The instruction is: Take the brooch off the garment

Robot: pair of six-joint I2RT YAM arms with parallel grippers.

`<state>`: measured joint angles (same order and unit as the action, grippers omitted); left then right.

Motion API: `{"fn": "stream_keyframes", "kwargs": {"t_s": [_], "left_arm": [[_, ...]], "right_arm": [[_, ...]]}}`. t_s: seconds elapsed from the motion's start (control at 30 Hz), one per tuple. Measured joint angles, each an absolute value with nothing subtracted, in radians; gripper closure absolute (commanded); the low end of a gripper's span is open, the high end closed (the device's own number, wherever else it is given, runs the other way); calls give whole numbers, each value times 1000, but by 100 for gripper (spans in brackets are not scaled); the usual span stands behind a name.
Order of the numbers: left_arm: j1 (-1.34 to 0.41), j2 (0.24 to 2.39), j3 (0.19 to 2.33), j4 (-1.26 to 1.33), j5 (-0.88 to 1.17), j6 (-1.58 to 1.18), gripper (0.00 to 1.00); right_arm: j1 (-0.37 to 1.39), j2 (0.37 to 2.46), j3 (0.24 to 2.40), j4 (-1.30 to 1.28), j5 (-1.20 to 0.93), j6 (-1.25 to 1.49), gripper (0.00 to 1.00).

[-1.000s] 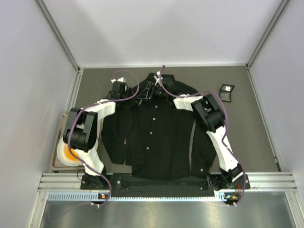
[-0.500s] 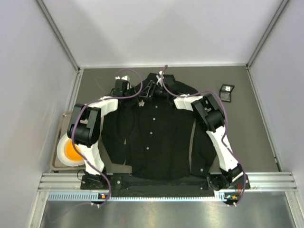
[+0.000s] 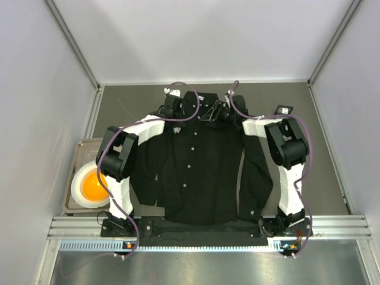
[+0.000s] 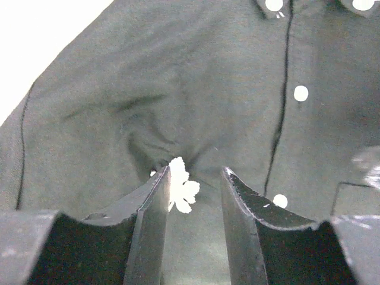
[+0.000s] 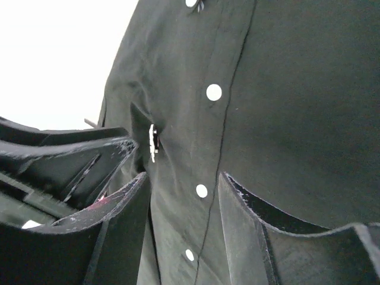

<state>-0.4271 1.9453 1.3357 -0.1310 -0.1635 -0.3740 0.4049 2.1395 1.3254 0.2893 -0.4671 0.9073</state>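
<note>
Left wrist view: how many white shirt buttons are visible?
4. Two buttons at the top edge, one left of the other; one mid-placket; one lower, beside a finger of the left claw, which may hide more.

The left hand (image 4: 196, 173) hides part of the brooch (image 4: 184, 190), and wrist views crop the garment (image 4: 208, 89)

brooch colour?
White brooch, against the black garment. It shows best in the left wrist view.

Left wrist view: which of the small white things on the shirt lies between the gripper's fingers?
The jagged flower-shaped brooch, between the open fingers of the left gripper. The rest are plain round buttons down the shirt front, outside them.
</note>
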Motion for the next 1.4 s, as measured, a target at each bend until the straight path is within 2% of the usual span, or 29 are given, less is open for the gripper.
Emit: {"fn": "stream_keyframes", "kwargs": {"t_s": [0.13,0.27,0.43,0.9,1.03,1.17,1.4], "left_arm": [[-437,1995,1383,-164,-220,-331,59],[-454,2012,1390,-204,-252,-295,57],[-479,2014,1391,-212,-250,-269,53],[-487,2039,1391,-233,-282,-260,53],[-487,2040,1391,-233,-287,-260,57],[-487,2040,1391,-233,-301,-263,66],[-482,2035,1380,-218,-304,-263,72]], "right_arm": [[362,2064,1271,286,-469,865,50],[367,2017,1243,295,-482,842,50],[379,2013,1237,299,-503,837,50],[448,2019,1243,298,-513,820,50],[470,2041,1261,293,-517,820,50],[486,2062,1280,284,-520,820,50],[508,2088,1323,277,-521,822,53]]}}
